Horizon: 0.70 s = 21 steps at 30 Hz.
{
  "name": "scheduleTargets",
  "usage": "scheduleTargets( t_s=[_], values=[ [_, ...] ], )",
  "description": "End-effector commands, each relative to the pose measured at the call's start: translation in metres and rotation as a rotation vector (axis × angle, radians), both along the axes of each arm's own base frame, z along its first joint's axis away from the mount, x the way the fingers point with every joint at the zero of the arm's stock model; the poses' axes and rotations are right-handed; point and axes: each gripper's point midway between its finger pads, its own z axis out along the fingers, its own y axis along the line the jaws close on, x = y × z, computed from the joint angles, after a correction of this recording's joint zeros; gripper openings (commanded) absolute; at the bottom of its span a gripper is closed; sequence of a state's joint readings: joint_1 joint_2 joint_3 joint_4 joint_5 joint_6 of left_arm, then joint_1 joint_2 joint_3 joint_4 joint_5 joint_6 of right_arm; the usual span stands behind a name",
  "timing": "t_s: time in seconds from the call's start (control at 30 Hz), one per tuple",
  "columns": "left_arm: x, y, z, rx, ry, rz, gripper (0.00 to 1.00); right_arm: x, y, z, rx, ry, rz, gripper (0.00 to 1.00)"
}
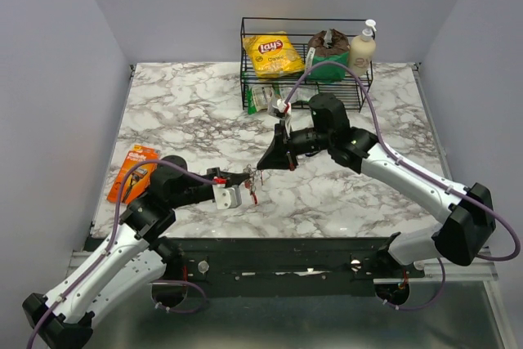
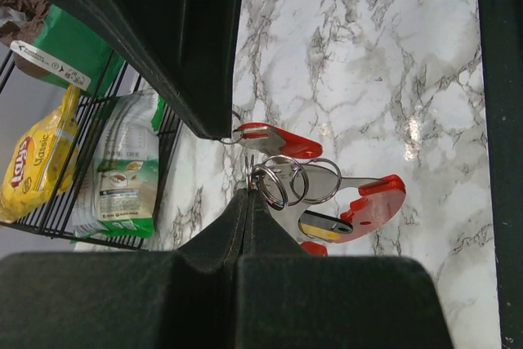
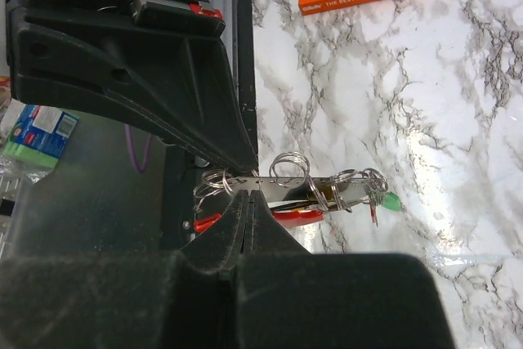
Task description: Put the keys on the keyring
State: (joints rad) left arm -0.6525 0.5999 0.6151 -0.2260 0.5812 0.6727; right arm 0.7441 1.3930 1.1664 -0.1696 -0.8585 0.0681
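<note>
At the front edge of the bench, the left hand is pinching the keyring, fully closed and holding the bunch well above the surface. Just beyond, the right hand is clamping closed on a red-tagged key, right beside the ring. A wire basket is sitting at the far edge.

**Table**: white marble pattern, grey-black veins. **Razor pack**, near left: orange. **Wire basket**, far: black; in it a yellow chip bag with red logo, a green packet, a cream bottle. **Keys**: silvery metal, red tags, one green tag. **Keyring**: silvery. **Arms**: black and pale grey, purple cables.
</note>
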Motion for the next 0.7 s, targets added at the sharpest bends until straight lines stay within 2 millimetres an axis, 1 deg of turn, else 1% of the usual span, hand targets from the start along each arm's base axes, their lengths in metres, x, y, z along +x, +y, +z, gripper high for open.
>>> scheduleTargets(
  t_s=[0.0,0.17,0.3,0.67],
  values=[
    [-0.008,-0.008,0.038,-0.060,-0.110,-0.074,0.00,0.001,0.003,0.013,0.029,0.001,0.019,0.00],
    [-0.013,-0.010,0.044,-0.072,-0.125,-0.097,0.00,0.002,0.004,0.011,0.023,0.018,0.019,0.00],
    [-0.015,-0.010,0.049,-0.087,-0.126,-0.103,0.00,0.001,0.004,0.013,0.028,0.020,0.027,0.00],
    [-0.006,-0.009,0.041,-0.065,-0.112,-0.061,0.00,-0.003,0.001,0.018,0.038,0.030,0.033,0.00]
  ],
)
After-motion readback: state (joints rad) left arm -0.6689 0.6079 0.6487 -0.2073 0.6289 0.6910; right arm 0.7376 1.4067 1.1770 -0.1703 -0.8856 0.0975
